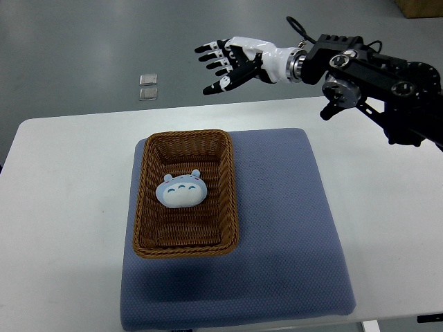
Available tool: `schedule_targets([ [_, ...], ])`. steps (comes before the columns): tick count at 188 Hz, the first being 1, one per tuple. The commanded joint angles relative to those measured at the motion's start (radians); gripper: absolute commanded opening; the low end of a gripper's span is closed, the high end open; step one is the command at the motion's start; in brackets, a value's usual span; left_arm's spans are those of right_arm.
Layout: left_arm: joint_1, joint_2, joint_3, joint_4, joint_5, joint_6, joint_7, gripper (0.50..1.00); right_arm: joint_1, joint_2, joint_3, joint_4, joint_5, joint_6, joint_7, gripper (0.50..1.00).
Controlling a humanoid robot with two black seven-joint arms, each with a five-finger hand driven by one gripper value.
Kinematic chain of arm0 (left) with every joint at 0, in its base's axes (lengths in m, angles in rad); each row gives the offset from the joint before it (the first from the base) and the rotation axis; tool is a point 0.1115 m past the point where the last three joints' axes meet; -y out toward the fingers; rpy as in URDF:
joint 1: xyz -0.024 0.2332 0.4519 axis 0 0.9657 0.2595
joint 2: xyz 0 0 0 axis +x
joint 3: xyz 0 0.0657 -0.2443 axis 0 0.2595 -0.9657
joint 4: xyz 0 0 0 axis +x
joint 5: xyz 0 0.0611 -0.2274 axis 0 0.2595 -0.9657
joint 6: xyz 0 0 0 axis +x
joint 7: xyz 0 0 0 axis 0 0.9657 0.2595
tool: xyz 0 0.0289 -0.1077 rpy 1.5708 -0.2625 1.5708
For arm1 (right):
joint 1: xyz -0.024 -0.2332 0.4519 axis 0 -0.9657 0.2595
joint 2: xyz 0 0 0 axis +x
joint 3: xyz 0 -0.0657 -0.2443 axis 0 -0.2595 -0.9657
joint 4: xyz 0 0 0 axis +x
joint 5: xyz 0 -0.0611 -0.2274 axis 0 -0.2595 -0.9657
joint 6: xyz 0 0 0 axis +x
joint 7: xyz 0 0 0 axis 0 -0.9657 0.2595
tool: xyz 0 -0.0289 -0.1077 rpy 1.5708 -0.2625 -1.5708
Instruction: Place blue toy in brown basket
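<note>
resting inside brown basket point(185, 238), blue toy point(181, 190); right hand point(227, 63) spread above.

Woven wicker basket point(185, 243), soft plush blue toy point(181, 190), textured blue cloth mat point(291, 228), smooth matt white table point(62, 207).

No text, label, brand, number or sign can be read anywhere in the top view.
</note>
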Motion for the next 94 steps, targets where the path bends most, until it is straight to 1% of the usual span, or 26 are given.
schedule_targets([
  [1, -0.001, 0.0, 0.0, -0.001, 0.0, 0.001, 0.0, 1.0, -0.088, -0.024, 0.155, -0.003, 0.063, 0.002, 0.023, 0.911],
  [20, -0.001, 0.0, 0.002, -0.001, 0.0, -0.001, 0.0, 1.0, -0.19, -0.023, 0.305, -0.013, 0.159, -0.001, 0.037, 0.911],
  [44, -0.001, 0.0, 0.002, 0.001, 0.0, -0.001, 0.0, 1.0, -0.303, -0.006, 0.436, -0.043, 0.319, 0.005, 0.045, 0.913],
  [67, -0.001, 0.0, 0.002, -0.001, 0.0, -0.001, 0.0, 1.0, -0.368, 0.023, 0.494, -0.068, 0.457, -0.001, 0.045, 0.913],
  [94, -0.001, 0.0, 0.002, -0.001, 0.0, 0.001, 0.0, 1.0, -0.424, 0.078, 0.554, -0.117, 0.547, 0.009, 0.074, 0.915],
])
